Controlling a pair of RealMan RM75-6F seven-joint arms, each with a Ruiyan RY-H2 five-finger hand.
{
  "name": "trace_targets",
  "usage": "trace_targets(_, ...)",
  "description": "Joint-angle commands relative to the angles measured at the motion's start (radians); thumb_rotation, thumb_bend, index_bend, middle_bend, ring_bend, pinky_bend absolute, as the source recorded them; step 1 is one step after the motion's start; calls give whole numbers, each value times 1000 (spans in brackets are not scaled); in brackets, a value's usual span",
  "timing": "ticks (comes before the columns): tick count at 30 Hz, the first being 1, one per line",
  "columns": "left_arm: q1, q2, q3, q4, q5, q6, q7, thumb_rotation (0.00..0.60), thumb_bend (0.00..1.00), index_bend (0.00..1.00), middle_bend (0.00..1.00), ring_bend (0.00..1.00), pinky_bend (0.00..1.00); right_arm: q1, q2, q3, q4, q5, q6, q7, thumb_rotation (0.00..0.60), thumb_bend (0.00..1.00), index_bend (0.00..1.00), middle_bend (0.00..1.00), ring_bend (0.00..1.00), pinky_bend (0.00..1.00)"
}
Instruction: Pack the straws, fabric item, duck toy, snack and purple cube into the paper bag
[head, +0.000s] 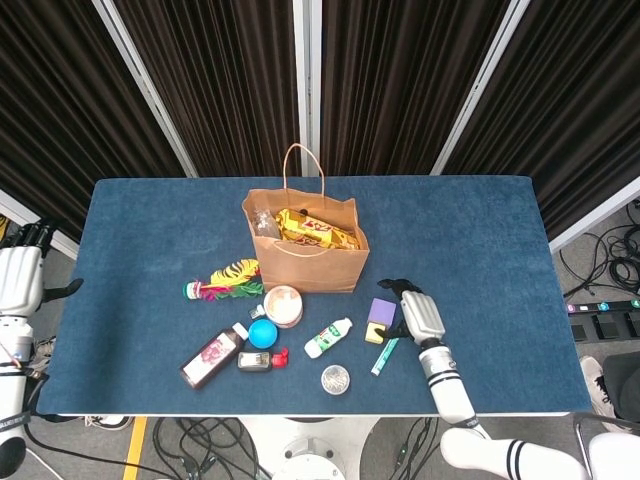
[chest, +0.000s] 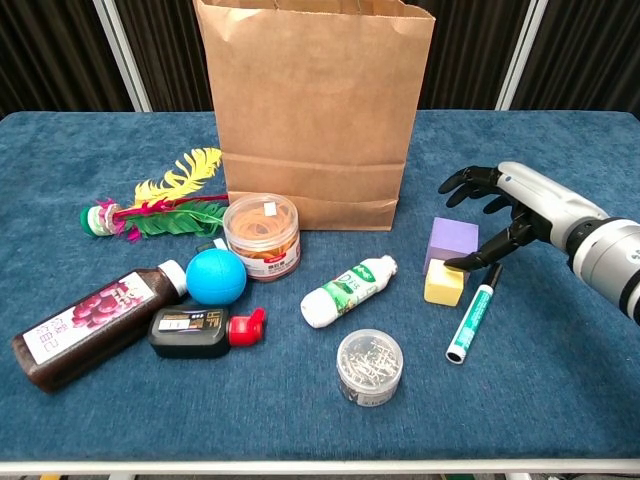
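Observation:
The brown paper bag (head: 305, 258) (chest: 315, 110) stands upright at mid-table. A yellow snack packet (head: 318, 232) and a clear item (head: 265, 222) show inside its mouth. The purple cube (head: 383, 310) (chest: 452, 240) lies on the cloth right of the bag, with a small yellow block (chest: 444, 284) against its near side. My right hand (head: 417, 312) (chest: 500, 212) hovers just right of the cube, fingers spread, thumb tip by the cube's lower right edge, holding nothing. My left hand (head: 20, 280) hangs off the table's left edge, empty. No duck toy or fabric item is visible.
A green marker (chest: 473, 312) lies under the right hand. Left of the cube lie a white bottle (chest: 348, 291), a pin jar (chest: 369, 366), a rubber-band jar (chest: 262, 235), a blue ball (chest: 215, 276), an ink bottle (chest: 205, 332), a juice bottle (chest: 95, 325) and a feather toy (chest: 160, 208).

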Motion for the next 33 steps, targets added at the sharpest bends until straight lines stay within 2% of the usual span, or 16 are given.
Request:
trace_targets(1,5,1,-4,6,0,-10,-13,600,92,254,305,237,325,3,-10,5,7,9,5,-10,600,0,235,250,158,225)
trace_targets(8,11,1,-13,24,9,-31,-38,600,93,251,304,237,325,8,-30,14,27,34,4,-23,600,0,235,263,172,246)
trace_targets(19,13,-2,-25,38,19,-56,-62,600,92,251,305,237,325,18,-41,30,39,45,-2,-22,600,15,277,326,267,348)
trace_targets(26,13,-6,-28,47,18,-76,-69,600,92,251,305,237,325,16,-38,31,46,60,-7,-26,600,15,279,336,276,361)
trace_targets(33,18,-10,-29,54,20,-83,-74,600,92,250,305,237,325,25,-52,36,65,67,-18,-21,600,76,309,381,330,432)
